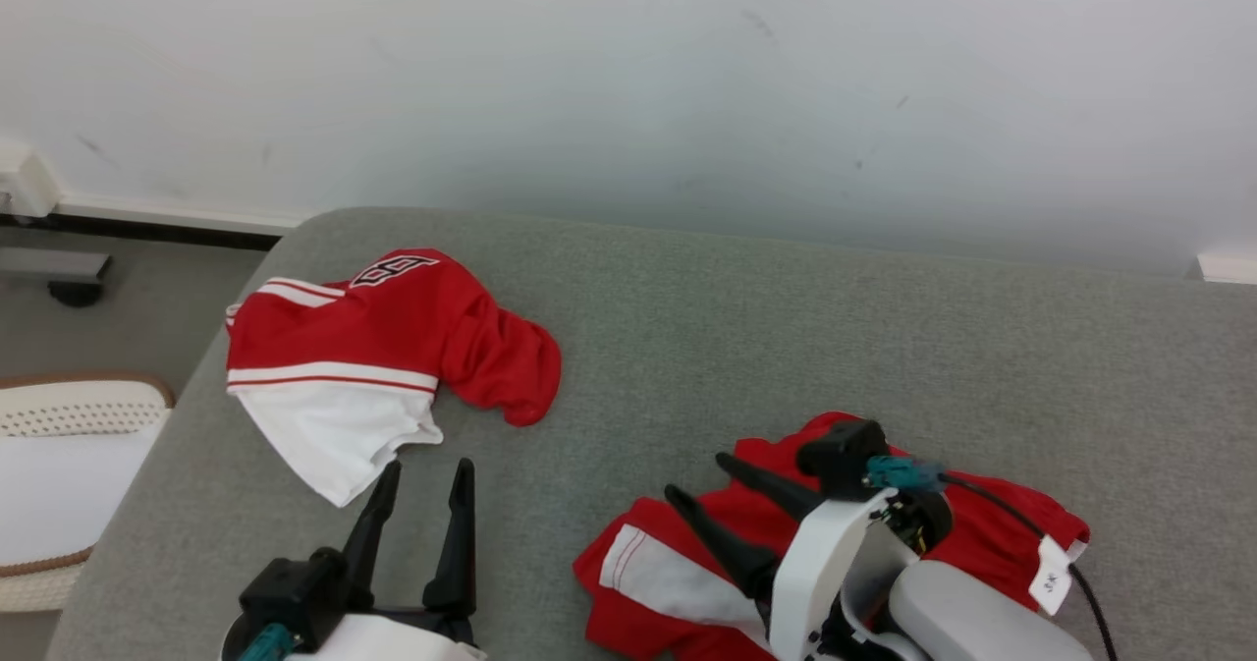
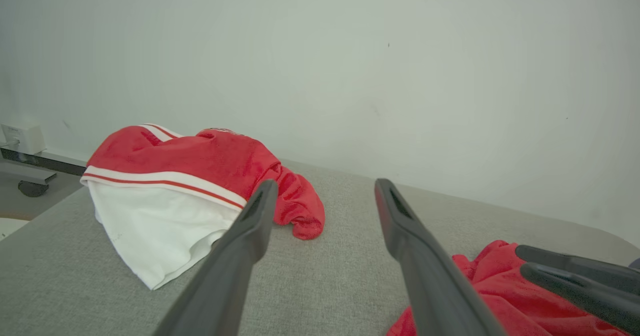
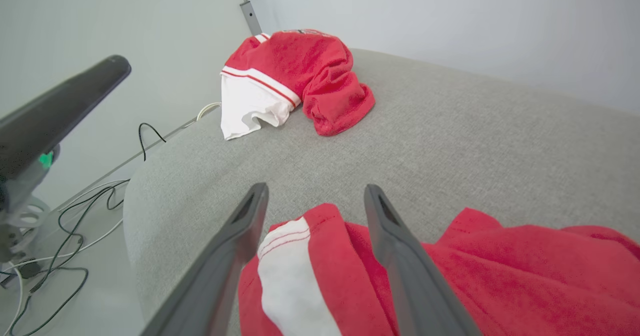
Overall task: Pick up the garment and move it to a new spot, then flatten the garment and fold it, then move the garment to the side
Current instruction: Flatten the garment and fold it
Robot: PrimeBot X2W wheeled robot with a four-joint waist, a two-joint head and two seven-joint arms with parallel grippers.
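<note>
Seemingly starting pick-up with right pincer (image 1: pixel 697 475) wide over the garment (image 1: pixel 992 533), left pincer (image 1: pixel 428 465) wide; next, swing the right pincer off to the right, still wide.

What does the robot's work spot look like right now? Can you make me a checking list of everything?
Surface: grey padded table, bare between the clothes.
Job's things: far garment, red and white, bunched at the far left; near garment, red with a white panel, crumpled at the near right.
Clutter: nothing seen.
Grippers: left gripper open over bare table; right gripper open, fingers astride the near garment's corner, touching or not unclear.
Cables: black cable on the right wrist; loose cables on the floor.
Surroundings: white wall; white basket-like item at the left.
</note>
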